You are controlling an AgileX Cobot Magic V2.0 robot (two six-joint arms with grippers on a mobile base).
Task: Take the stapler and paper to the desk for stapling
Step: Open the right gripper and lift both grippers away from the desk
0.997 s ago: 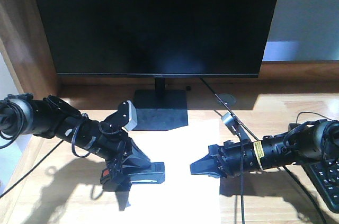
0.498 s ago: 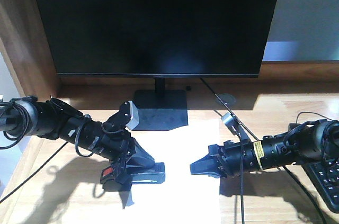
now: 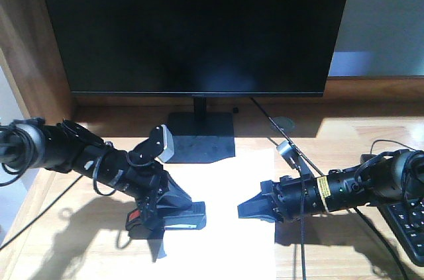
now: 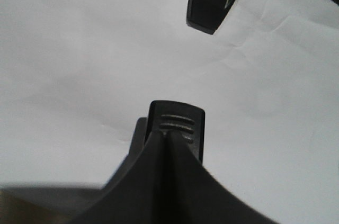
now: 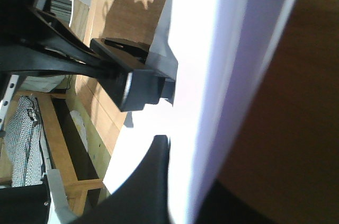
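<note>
Left gripper (image 3: 173, 214) shifted slightly rightward, closed jaws pressing on top of stapler (image 3: 179, 215) over paper (image 3: 225, 227) near worktop (image 3: 344, 253) front edge. Right gripper (image 3: 250, 210) jaws seemingly closed, holding paper. Stapling imminent.

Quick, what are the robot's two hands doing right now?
Left gripper: closed, pressing on top of the stapler, over the paper.
Right gripper: fingers together, holding the paper.

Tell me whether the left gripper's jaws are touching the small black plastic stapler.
Touching. In the front view the left gripper is shut and pressing on the small black plastic stapler, its jaws against the top, over the white sheet of paper.
</note>
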